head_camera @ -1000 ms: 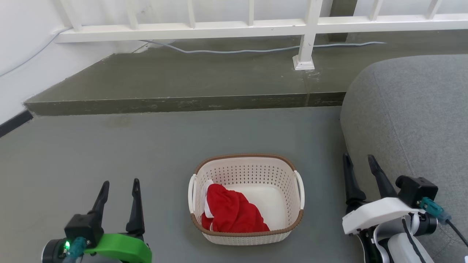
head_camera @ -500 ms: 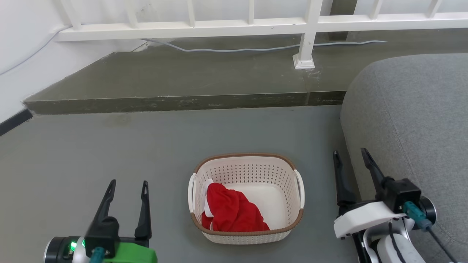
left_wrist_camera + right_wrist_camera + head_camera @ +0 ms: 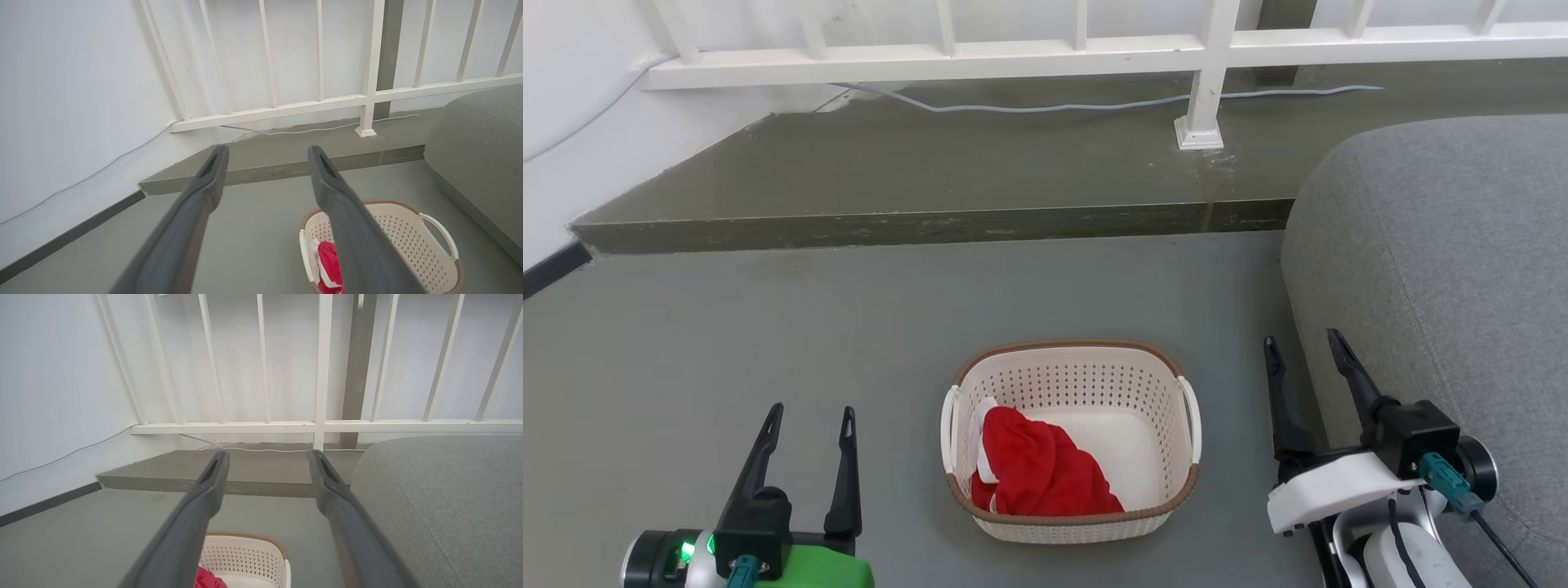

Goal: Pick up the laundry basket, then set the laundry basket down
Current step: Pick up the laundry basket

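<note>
Laundry basket [image 3: 1078, 382] sits on floor [image 3: 849, 327], left gripper [image 3: 812, 408] at its 9 o'clock, right gripper [image 3: 1300, 337] at 2 o'clock, both spread apart, empty.

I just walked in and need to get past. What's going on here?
A two-armed robot faces the laundry basket, which sits on the floor beside a grey sofa with a red garment inside. The left gripper and the right gripper are both open, one on each side of the basket, apart from it. The basket has not been picked up yet.
</note>
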Available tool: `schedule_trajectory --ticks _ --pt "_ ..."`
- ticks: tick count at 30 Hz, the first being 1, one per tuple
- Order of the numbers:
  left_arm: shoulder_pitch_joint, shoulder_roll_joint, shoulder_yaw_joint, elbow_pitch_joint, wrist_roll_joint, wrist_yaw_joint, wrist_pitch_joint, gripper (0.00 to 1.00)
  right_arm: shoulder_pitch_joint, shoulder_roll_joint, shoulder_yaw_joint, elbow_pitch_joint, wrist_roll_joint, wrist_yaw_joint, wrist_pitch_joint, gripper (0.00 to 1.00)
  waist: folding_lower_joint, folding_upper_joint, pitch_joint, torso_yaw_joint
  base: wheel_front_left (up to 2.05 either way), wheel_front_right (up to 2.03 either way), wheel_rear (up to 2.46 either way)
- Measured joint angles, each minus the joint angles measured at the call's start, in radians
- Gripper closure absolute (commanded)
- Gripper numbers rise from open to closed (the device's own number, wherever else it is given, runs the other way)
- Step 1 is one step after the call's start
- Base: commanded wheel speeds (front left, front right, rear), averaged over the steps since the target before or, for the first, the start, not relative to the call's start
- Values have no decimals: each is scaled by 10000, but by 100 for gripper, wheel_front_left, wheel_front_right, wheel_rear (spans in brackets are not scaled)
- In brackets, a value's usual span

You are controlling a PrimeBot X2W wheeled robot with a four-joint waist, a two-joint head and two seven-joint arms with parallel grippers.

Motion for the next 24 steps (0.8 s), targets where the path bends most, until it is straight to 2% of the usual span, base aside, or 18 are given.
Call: schedule_trajectory --ticks 19,24 --pt "-20 -4 138 -54 -6 -27 0 0 -23 -2 -8 -215 236 -63 0 0 0 0 530 -11 0 0 0" --pt "-165 -17 140 -56 -117 -190 0 0 -99 0 -81 -217 589 -65 0 0 0 0 903 -46 0 0 0"
